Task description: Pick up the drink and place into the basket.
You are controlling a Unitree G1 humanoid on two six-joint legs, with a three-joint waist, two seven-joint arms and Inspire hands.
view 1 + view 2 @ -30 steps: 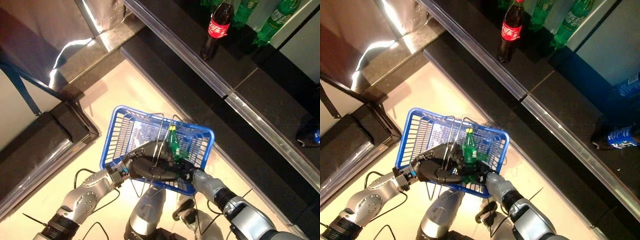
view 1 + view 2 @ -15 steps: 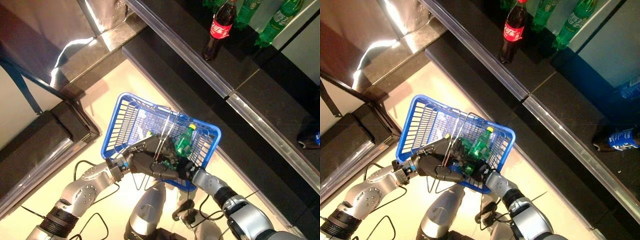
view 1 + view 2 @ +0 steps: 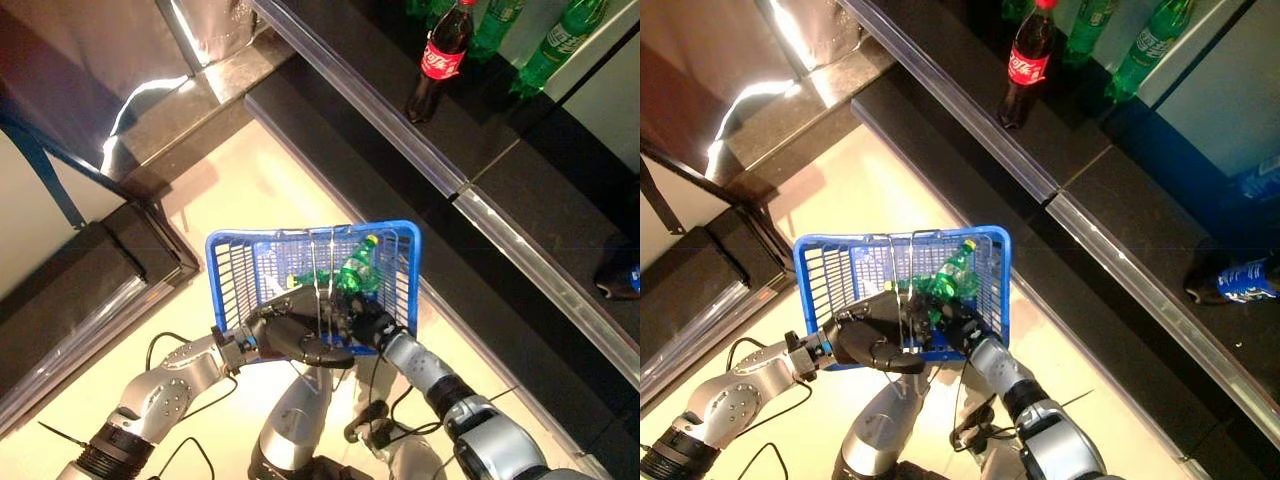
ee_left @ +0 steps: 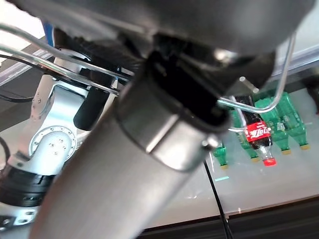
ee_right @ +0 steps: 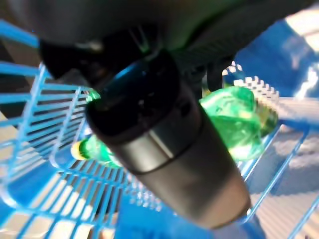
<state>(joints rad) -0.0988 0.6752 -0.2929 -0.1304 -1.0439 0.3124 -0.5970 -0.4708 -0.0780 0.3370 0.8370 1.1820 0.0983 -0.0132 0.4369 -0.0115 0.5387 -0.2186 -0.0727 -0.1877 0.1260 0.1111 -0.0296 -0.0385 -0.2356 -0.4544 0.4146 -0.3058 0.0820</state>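
A blue wire basket hangs in front of me over the pale floor. My left hand is shut on its metal wire handles, which also cross the left wrist view as handles. A green drink bottle with a yellow cap lies tilted inside the basket, cap toward the far rim. My right hand reaches over the near rim and is opening at the bottle's base. In the right wrist view the green bottle shows past the thumb, against the basket's blue bars.
A dark shelf with a metal edge strip runs diagonally behind the basket. On it stand a cola bottle and green bottles. A blue-labelled bottle lies at the far right. A dark cabinet stands at the left.
The bottle has tipped from upright to lying tilted lower in the basket. The basket has swung round so that its far rim runs level across my view. My right hand has opened at the bottle's base.
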